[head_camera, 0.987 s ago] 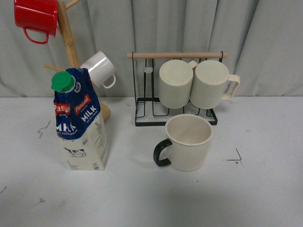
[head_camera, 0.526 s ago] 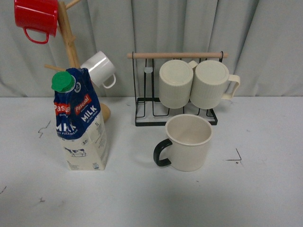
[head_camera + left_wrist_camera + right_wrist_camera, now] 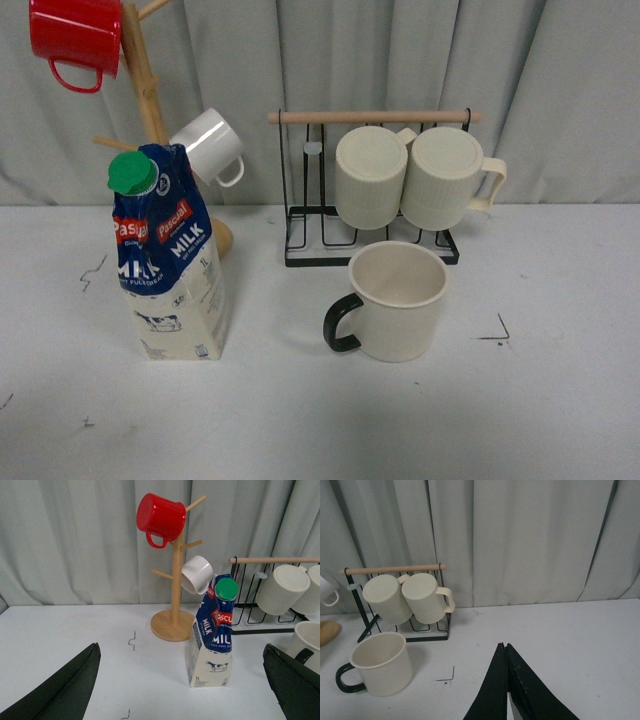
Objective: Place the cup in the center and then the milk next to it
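While the left hand (image 3: 180, 647) is wide open and holds nothing, the milk (image 3: 210, 650) stands out in front at 12 o'clock, not touching it. The right hand (image 3: 504, 650) is squeezed shut and empty; the cup (image 3: 382, 664) sits apart at 10 o'clock. On the surface (image 3: 300, 420), the cup is at the milk's 3 o'clock.

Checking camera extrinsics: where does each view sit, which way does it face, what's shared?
Front: on the body, facing the table; milk left, cup right of it; no arms show.
Left wrist: faces milk and mug tree; left jaws apart.
Right wrist: faces cup and rack; right jaws shut.
All three share the cup.
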{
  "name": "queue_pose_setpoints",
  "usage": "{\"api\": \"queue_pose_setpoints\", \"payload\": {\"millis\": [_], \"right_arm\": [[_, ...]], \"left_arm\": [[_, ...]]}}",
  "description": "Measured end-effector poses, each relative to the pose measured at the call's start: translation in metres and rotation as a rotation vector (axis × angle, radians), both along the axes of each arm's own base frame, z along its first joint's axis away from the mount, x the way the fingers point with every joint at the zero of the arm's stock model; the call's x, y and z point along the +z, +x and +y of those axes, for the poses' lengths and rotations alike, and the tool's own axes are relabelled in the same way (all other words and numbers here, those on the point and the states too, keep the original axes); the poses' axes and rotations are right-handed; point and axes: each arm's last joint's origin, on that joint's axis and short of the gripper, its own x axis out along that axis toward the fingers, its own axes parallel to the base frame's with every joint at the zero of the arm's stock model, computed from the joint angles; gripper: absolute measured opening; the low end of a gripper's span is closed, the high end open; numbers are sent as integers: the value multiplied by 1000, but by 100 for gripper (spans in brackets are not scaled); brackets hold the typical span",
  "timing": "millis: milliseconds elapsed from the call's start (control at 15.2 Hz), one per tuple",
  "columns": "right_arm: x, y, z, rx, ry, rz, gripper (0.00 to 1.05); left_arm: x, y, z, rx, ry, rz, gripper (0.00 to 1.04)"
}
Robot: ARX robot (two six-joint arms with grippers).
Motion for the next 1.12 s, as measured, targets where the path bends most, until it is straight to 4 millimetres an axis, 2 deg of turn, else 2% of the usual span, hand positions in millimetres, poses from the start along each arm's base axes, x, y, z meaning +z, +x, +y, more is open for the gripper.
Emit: {"api": "queue_pose_setpoints", "payload": {"millis": [724, 789, 855, 921, 1118], "right_arm": [[-4, -18, 0, 2, -1, 9, 4], [-4, -18, 0, 2, -1, 10, 14], [-4, -18, 0, 2, -1, 10, 31], [-4, -18, 0, 1, -1, 10, 42], [-4, -18, 0, 3, -1, 9, 77]], "left_arm": [[0, 0, 0, 0, 0, 0, 98], [0, 0, 0, 0, 0, 0, 98], [-2, -1, -1, 30, -23, 120, 98], [-2, 4, -4, 53, -30, 273, 98], [-5, 34, -14, 16, -58, 342, 98]]}}
